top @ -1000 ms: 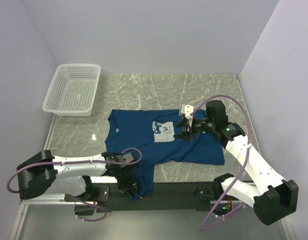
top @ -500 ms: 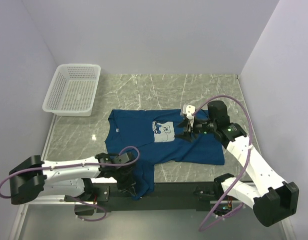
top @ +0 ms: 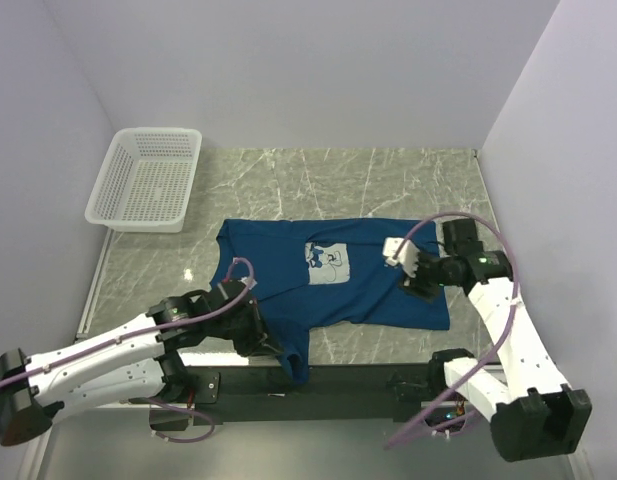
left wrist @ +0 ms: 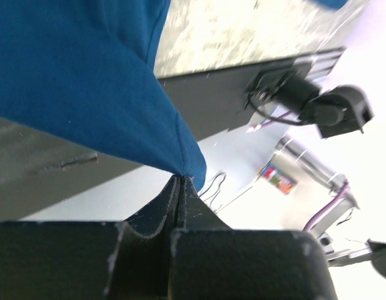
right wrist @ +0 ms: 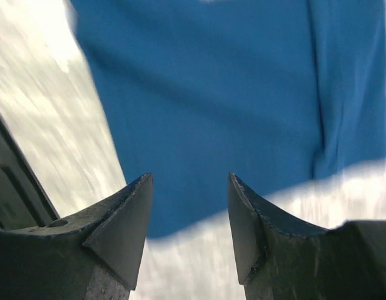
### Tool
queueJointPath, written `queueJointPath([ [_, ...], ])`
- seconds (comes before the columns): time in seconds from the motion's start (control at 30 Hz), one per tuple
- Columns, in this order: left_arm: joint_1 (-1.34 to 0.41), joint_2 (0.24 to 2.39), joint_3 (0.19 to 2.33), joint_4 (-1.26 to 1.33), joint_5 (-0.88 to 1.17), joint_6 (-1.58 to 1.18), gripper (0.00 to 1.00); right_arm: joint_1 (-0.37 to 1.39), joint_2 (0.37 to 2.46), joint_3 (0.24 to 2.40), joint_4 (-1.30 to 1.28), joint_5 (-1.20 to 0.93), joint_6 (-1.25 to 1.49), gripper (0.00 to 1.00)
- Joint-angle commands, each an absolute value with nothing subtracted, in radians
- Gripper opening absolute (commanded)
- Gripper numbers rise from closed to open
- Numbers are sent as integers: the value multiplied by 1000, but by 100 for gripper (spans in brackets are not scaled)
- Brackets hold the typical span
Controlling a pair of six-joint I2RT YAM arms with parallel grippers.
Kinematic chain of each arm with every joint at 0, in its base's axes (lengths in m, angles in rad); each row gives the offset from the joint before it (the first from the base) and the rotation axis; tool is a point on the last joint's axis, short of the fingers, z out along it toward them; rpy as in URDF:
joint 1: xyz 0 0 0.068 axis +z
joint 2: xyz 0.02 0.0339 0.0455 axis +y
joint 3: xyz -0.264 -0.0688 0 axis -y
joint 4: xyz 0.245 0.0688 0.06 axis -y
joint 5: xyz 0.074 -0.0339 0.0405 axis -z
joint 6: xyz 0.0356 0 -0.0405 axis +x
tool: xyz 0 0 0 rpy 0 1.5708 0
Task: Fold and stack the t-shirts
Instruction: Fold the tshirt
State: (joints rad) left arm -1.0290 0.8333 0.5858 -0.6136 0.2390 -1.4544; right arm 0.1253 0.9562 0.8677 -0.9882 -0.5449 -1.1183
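Left tool (left wrist: 180,181) is clamping shut on a corner of the dark navy-blue short-sleeved cotton t-shirt (top: 278,265) that's lying spread mid grey marble bench (top: 388,180), corner at near edge, right tool (right wrist: 189,178) hovering jaws apart over its right-side edge.

two robot arms, one pinching and one open
the left black two-finger gripper (left wrist: 180,181) is squeezed tight on a corner of the dark blue cotton t-shirt (left wrist: 86,75), its arm stretched low. the right black two-finger gripper (right wrist: 188,181) points down, jaws apart, holding nothing.
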Motion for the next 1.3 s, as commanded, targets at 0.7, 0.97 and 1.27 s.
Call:
queueJointPath([
  [0.7,-658,657,529,-587,396,-1190,0,-226,1154,635,-1074,-333,-1822,49],
  [0.97,-607,655,551,-635,416,-1137,0,-207,1212,569,-885,-304,-1694,39],
  [1.27,-601,630,564,-661,408,-1147,0,-207,1233,535,-779,-285,-1657,35],
])
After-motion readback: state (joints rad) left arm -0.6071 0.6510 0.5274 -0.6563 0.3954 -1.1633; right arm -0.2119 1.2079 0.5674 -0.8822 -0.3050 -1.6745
